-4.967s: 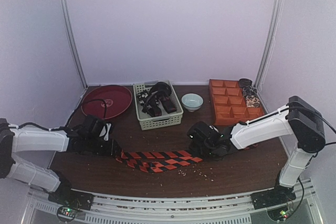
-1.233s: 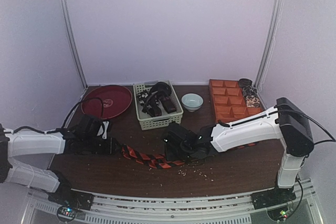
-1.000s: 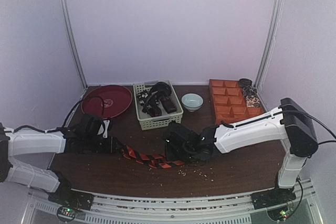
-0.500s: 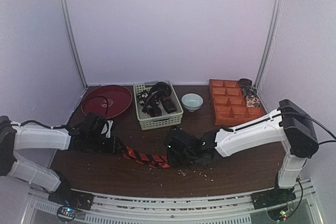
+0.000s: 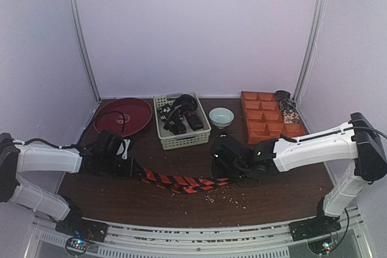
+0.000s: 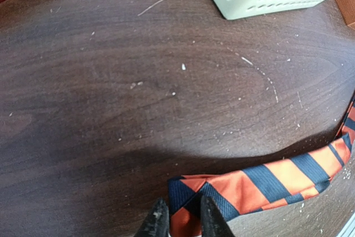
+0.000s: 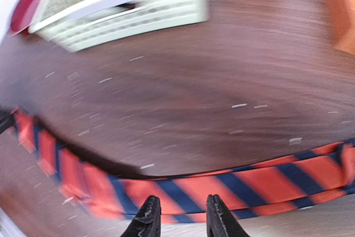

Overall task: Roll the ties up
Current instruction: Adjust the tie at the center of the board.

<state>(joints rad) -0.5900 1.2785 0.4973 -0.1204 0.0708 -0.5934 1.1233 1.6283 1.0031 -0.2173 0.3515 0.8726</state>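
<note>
A dark wooden counter, dusted with pale crumbs between plain lilac walls, carries the smooth orange-and-dark striped tie lying flat near the front, its left tip clamped in the left tool, while the right tool stands slightly apart over the tie's band

top external: high behind the arm bases, facing the far wall, whole counter in frame | wrist views: low, close to the counter, looking past their jaws | shared: striped tie, pale basket
</note>
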